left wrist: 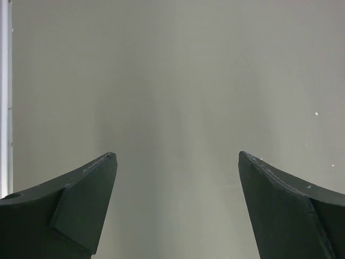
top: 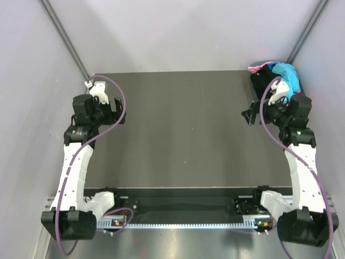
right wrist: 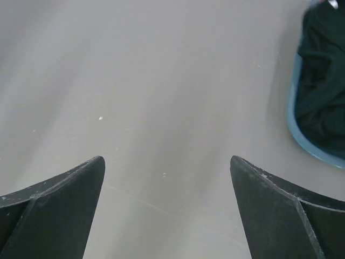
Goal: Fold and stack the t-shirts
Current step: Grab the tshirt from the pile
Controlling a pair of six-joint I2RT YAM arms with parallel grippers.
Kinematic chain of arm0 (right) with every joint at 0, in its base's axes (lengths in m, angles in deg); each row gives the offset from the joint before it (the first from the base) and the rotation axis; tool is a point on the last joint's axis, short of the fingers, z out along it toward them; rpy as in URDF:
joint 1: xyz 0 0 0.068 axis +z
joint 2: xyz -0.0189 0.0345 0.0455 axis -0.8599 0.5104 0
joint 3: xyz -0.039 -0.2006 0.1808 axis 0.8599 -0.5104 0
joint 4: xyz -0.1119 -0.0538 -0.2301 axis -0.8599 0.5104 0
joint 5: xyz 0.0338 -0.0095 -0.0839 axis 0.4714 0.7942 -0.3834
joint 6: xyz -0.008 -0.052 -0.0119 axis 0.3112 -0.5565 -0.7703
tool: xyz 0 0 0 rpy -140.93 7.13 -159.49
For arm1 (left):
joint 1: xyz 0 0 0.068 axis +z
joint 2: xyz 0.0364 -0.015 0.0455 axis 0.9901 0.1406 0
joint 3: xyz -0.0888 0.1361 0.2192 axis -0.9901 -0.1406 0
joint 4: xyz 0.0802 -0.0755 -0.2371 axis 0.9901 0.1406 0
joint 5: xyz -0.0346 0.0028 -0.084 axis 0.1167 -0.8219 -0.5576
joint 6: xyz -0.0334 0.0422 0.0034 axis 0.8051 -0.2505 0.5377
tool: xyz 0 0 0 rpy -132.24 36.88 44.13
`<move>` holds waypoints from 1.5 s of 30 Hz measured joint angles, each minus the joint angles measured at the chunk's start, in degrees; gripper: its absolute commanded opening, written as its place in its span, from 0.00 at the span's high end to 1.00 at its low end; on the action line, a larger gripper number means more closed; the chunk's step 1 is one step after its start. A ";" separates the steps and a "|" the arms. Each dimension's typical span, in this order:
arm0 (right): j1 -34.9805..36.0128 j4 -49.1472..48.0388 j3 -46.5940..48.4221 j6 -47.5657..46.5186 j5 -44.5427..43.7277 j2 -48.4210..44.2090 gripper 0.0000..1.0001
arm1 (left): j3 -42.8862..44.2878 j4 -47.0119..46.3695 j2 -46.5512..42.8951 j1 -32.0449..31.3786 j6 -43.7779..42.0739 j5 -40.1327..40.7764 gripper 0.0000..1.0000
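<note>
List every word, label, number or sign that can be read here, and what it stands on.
None can be read in any view.
The toothed strip along the near edge: fine marks, too small to read.
The left hand and right hand: plain black fingers, no print.
The basket and the dark shirts in it: no label showing.

Dark grey table (top: 178, 135) between pale lilac walls (top: 178, 32) (black corner struts (top: 64, 38)), soft even light
</note>
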 measured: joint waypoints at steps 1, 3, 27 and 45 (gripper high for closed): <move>-0.04 0.50 1.16 0.33 -0.76 1.51 0.00 | -0.02 0.00 -0.35 0.00 0.02 -0.33 0.01; -0.48 2.47 5.35 0.76 -2.03 5.95 0.00 | -0.44 -0.07 -1.07 0.00 0.00 -1.07 0.01; -3.37 14.60 46.77 -7.21 -22.56 49.59 0.28 | -9.90 -3.04 13.51 0.00 -10.21 -9.68 0.21; -3.39 13.92 68.46 -9.33 -28.96 71.89 1.00 | -9.94 -5.11 17.05 0.00 -11.17 -12.66 0.25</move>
